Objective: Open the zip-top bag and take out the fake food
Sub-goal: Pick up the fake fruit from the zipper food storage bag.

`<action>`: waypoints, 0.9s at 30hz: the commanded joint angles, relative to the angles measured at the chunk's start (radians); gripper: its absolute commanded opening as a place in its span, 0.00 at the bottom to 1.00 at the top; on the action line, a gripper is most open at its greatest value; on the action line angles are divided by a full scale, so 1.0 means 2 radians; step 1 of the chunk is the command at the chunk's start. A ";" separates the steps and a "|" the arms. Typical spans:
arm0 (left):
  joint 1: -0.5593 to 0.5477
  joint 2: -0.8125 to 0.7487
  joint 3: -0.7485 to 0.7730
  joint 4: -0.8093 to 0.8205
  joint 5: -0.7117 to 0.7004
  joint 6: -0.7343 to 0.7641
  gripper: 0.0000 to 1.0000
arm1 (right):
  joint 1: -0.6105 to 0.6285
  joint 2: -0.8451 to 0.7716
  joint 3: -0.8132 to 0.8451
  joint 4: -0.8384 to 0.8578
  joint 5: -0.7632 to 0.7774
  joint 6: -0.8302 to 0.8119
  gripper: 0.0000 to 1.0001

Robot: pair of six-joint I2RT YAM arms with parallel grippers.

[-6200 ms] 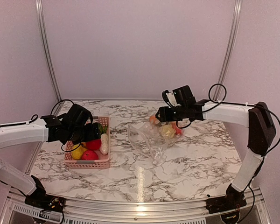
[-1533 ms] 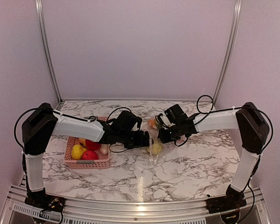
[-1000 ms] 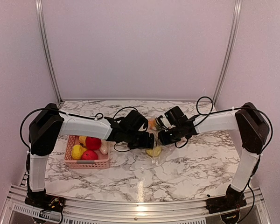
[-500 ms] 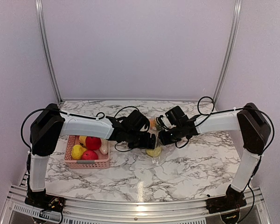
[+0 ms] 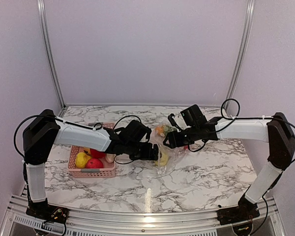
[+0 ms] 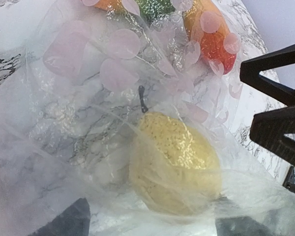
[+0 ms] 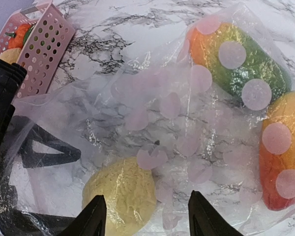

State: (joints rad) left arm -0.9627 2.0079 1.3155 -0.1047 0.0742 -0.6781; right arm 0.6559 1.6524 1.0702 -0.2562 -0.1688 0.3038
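Since half a second ago: eased the left pincer (image 5: 157, 152) slightly back toward the pink basket (image 5: 92, 172) and lifted the right pincer (image 5: 166, 141) a touch, with that arm's elbow swung further out to the right. Left the yellow fruit (image 6: 174, 162) on the same spot of the worktop (image 5: 206, 172), so nothing taken out in that stretch. Reads as spreading or re-gripping the mouth of the zip-top bag (image 7: 137, 93) rather than lifting food. Bag at mid-worktop between the two pincers, crumpled, with film draped over the yellow fruit. Both pincers apart and clamped on nothing visible: left fingers wide at the bottom of the left wrist view with the yellow fruit just ahead between them, right fingers spread likewise. Left pincer glimpsed through the film in the right wrist view, hinting at a reach into the bag; cannot tell whether inside or beneath. In the bag, fake food (image 5: 162, 158) yet to remove: the yellow fruit nearest the pincers, plus a green-and-orange piece (image 7: 246, 64) and an orange-red piece (image 7: 280, 157) at the far end. In the basket, well apart from the bag: a red piece (image 5: 95, 163), a yellow piece (image 5: 81, 160) and a whitish piece (image 5: 109, 157).
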 commanded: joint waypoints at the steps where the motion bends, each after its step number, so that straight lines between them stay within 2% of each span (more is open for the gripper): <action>1: 0.005 -0.023 -0.014 0.032 0.011 -0.007 0.89 | -0.002 0.002 -0.010 -0.007 -0.026 0.000 0.54; 4: 0.005 -0.023 -0.015 0.034 0.015 -0.006 0.87 | 0.001 0.012 -0.013 -0.001 -0.024 0.006 0.49; 8: 0.005 -0.020 -0.011 0.037 0.022 -0.003 0.84 | 0.003 0.025 -0.014 -0.002 0.001 0.016 0.30; 12: 0.004 -0.010 0.002 0.030 0.022 0.000 0.83 | 0.006 0.036 -0.014 -0.003 0.012 0.017 0.25; 21: 0.002 0.020 0.044 -0.014 0.023 0.010 0.83 | 0.011 0.058 -0.027 0.018 0.002 0.019 0.24; 27: -0.003 0.035 0.066 -0.055 0.009 0.021 0.84 | 0.012 0.067 -0.032 0.029 0.003 0.019 0.29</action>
State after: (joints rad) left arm -0.9619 2.0438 1.4075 -0.1295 0.1131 -0.6640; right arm 0.6685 1.7725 1.0115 -0.2237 -0.1669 0.3378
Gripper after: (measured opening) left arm 0.835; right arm 0.276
